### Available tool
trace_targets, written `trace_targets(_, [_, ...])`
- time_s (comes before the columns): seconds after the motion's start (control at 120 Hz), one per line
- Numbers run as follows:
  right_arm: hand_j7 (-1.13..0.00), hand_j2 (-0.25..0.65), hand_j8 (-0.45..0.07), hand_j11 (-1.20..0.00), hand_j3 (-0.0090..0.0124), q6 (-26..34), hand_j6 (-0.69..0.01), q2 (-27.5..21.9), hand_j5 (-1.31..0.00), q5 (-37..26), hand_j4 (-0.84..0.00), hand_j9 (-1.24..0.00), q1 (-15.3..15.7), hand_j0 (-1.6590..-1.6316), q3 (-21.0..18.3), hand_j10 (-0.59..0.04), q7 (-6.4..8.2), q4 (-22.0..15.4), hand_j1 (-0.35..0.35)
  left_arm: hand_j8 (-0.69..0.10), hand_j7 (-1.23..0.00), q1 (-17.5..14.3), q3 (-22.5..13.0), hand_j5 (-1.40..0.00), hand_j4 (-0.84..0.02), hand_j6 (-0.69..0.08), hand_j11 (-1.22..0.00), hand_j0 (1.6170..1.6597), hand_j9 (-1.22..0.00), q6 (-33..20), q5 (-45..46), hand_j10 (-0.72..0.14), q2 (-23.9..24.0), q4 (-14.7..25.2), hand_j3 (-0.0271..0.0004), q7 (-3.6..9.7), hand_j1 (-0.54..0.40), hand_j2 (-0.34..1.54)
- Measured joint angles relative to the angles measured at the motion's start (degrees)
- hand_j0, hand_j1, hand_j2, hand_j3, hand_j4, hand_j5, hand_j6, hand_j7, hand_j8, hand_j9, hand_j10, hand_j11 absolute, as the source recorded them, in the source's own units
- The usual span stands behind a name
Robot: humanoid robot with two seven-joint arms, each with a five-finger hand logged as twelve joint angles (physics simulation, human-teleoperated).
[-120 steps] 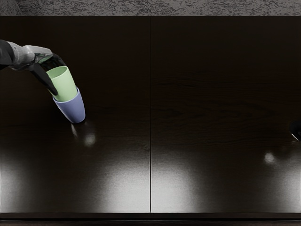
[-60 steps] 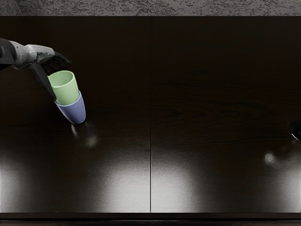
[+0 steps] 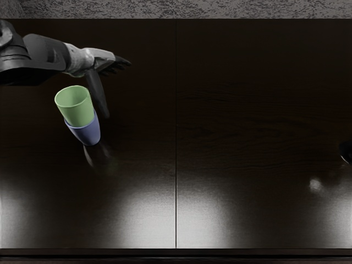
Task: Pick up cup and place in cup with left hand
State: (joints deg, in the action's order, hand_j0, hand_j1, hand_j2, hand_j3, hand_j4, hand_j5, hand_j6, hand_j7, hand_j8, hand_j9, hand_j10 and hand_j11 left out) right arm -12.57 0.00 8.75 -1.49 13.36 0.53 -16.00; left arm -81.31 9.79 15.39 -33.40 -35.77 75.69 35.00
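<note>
My left hand [image 3: 114, 91] is above and to the right of the cups, its dark fingers spread and holding nothing; the thumb points down just right of the green cup. The green cup [image 3: 80, 113] sits partly inside the blue cup [image 3: 87, 135], with its upper part and rim standing out above the blue rim. Both cups stand on the dark table at the left, and no finger visibly grips them. How deep the green cup's base reaches inside is hidden.
The dark table [image 3: 231, 137] has a seam running down its middle. At the right edge a small dark part of my resting right hand [image 3: 346, 152] shows. Grey textured floor lies beyond the table's far edge.
My left hand has let go of the green cup and moved right, with more of its arm now in view. The green cup has tipped more upright and sunk a little deeper into the blue one.
</note>
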Motion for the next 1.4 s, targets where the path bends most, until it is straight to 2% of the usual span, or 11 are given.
trace_targets(0.083, [0.00,0.000,0.001,0.00,0.0000,0.0,0.001,0.0,0.00,0.0,0.000,0.00,0.0,-1.6581,0.0,0.000,0.00,0.0,-0.349,-0.021,-0.02,0.3,1.5,-0.02,-0.020,-0.020,-0.02,1.6580,-0.02,1.8,4.8,-0.021,1.3,0.0,0.0000,0.00,0.329,0.01])
trace_targets(0.2, [0.00,0.000,0.001,0.00,0.0000,0.0,0.001,0.0,0.00,0.0,0.000,0.00,0.0,-1.6581,0.0,0.000,0.00,0.0,-0.349,-0.014,-0.01,0.8,4.7,-0.02,-0.014,-0.014,-0.01,1.6580,-0.01,12.9,18.9,-0.014,-0.1,0.1,0.0000,0.00,0.336,0.00])
trace_targets(0.292, [0.00,0.000,0.001,0.00,0.0000,0.0,0.001,0.0,0.00,0.0,0.000,0.00,0.0,-1.6581,0.0,0.000,0.00,0.0,-0.349,-0.011,-0.01,5.4,7.8,-0.01,-0.010,-0.011,-0.01,1.6580,-0.01,16.8,30.5,-0.010,-5.7,0.1,0.0000,0.00,0.340,0.00])
trace_targets(0.392, [0.00,0.000,0.001,0.00,0.0000,0.0,0.001,0.0,0.00,0.0,0.000,0.00,0.0,-1.6581,0.0,0.000,0.00,0.0,-0.349,-0.008,-0.01,6.2,10.2,-0.01,-0.008,-0.008,-0.01,1.6581,-0.01,18.6,38.8,-0.007,-10.9,0.1,0.0000,0.00,0.342,0.00])
trace_targets(0.475, [0.00,0.000,0.001,0.00,0.0000,0.0,0.001,0.0,0.00,0.0,0.000,0.00,0.0,-1.6581,0.0,0.000,0.00,0.0,-0.349,-0.006,-0.01,10.1,11.1,-0.01,-0.006,-0.006,-0.01,1.6581,-0.01,19.1,42.9,-0.005,-13.9,0.1,0.0000,0.00,0.344,0.00])
trace_targets(0.533, [0.00,0.000,0.001,0.00,0.0000,0.0,0.001,0.0,0.00,0.0,0.000,0.00,0.0,-1.6581,0.0,0.000,0.00,0.0,-0.349,-0.005,-0.01,14.2,11.4,-0.01,-0.005,-0.005,0.00,1.6581,0.00,19.4,44.5,-0.004,-17.4,0.1,0.0000,0.00,0.345,0.00])
trace_targets(0.675, [0.00,0.000,0.001,0.00,0.0000,0.0,0.001,0.0,0.00,0.0,0.000,0.00,0.0,-1.6581,0.0,0.000,0.00,0.0,-0.349,-0.003,0.00,16.7,11.7,0.00,-0.003,-0.002,0.00,1.6581,0.00,19.6,47.3,-0.003,-24.8,0.2,0.0000,0.00,0.346,0.00])
trace_targets(0.717, [0.00,0.000,0.001,0.00,0.0000,0.0,0.001,0.0,0.00,0.0,0.000,0.00,0.0,-1.6581,0.0,0.000,0.00,0.0,-0.349,-0.005,0.00,16.7,11.7,0.00,-0.005,-0.005,0.00,1.6581,0.00,19.6,47.8,-0.057,-26.6,0.2,0.0000,-0.01,0.346,0.00])
trace_targets(0.783, [0.00,0.000,0.001,0.00,0.0000,0.0,0.001,0.0,0.00,0.0,0.000,0.00,0.0,-1.6581,0.0,0.000,0.00,0.0,-0.349,-0.003,0.00,17.2,11.7,0.00,-0.003,-0.003,0.00,1.6581,0.00,19.6,48.4,-0.053,-28.6,0.2,0.0000,0.00,0.346,0.00])
trace_targets(0.9, [0.00,0.000,0.001,0.00,0.0000,0.0,0.001,0.0,0.00,0.0,0.000,0.00,0.0,-1.6581,0.0,0.000,0.00,0.0,-0.349,-0.001,0.00,17.6,11.7,0.00,-0.001,-0.001,0.00,1.6581,0.00,19.7,48.7,-0.091,-29.8,0.2,0.0000,0.00,0.346,0.00])
trace_targets(1.4, [0.00,0.000,0.001,0.00,0.0000,0.0,0.001,0.0,0.00,0.0,0.000,0.00,0.0,-1.6581,0.0,0.000,0.00,0.0,-0.349,0.000,0.00,17.6,11.6,0.00,0.000,0.000,0.00,1.6581,0.00,19.7,48.9,-0.016,-31.1,0.2,0.0000,0.00,0.346,0.00])
